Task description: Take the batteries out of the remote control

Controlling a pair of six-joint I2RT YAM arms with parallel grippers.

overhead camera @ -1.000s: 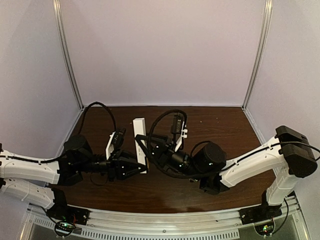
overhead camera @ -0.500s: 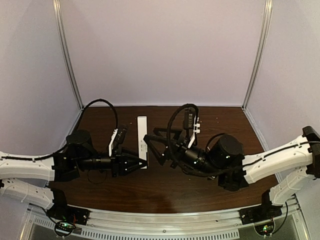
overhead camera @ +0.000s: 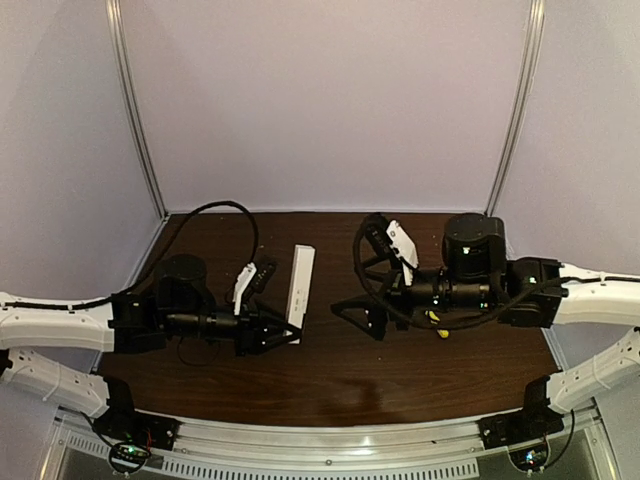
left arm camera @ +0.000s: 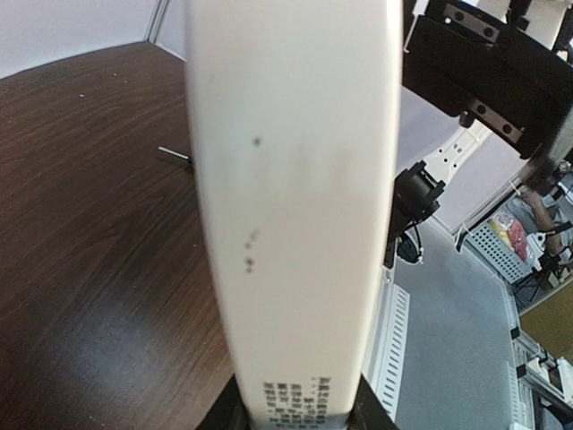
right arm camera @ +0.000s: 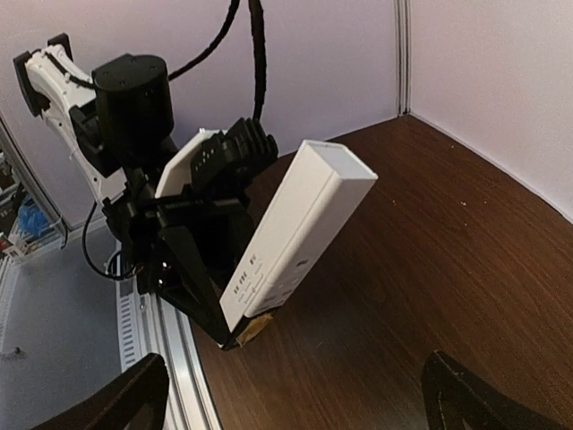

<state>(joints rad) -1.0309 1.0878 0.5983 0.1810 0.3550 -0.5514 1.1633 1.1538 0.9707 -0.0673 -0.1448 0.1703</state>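
The remote control point(overhead camera: 300, 285) is a slim white bar, and my left gripper point(overhead camera: 283, 336) is shut on its near end. In the left wrist view the remote control point(left arm camera: 295, 179) fills the middle, with small print on the end between the jaws. In the right wrist view the remote control point(right arm camera: 295, 228) tilts up off the table in the left gripper point(right arm camera: 224, 333). My right gripper point(overhead camera: 352, 287) stands wide open to the right of the remote and apart from it, fingertips point(right arm camera: 121, 403) low in its own view. The batteries are hidden.
A bit of yellow point(overhead camera: 432, 320) shows beneath the right arm. A small pale metal pin point(left arm camera: 175, 154) lies on the brown table point(overhead camera: 300, 380). Purple walls close the back and sides, and a metal rail point(overhead camera: 330, 445) runs along the near edge.
My right gripper has opened wide and drawn back to the right, away from the remote control. The left gripper has shifted slightly right, still holding the remote.
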